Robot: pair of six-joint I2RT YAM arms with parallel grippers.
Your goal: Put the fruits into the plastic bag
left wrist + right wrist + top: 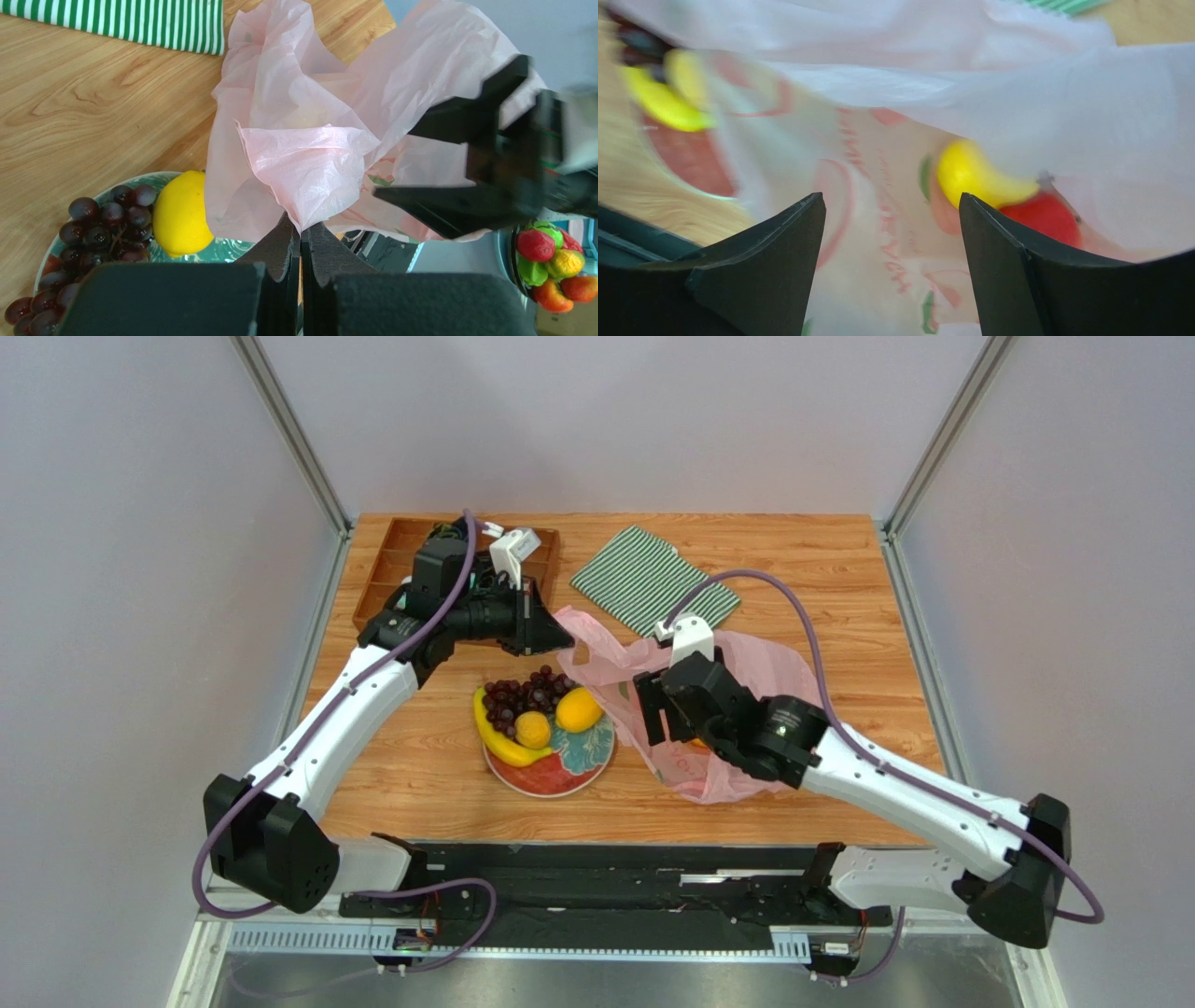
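Observation:
The pink plastic bag (744,686) lies right of the red plate (547,777) and is lifted at its left edge. My left gripper (302,234) is shut on a pinch of that edge (564,627). On the plate sit dark grapes (519,695), a banana (501,742), a small orange (533,730) and a lemon (181,213). My right gripper (891,203) is open, with nothing between its fingers, and points into the bag mouth (655,717). Inside the bag lie a yellow fruit (980,175) and a red apple (1046,217), both blurred.
A green-and-white striped cloth (652,577) lies at the back, just behind the bag. A shallow wooden tray (382,567) sits at the back left under the left arm. In the left wrist view the right gripper's black fingers (491,168) stand close, at the bag's right side.

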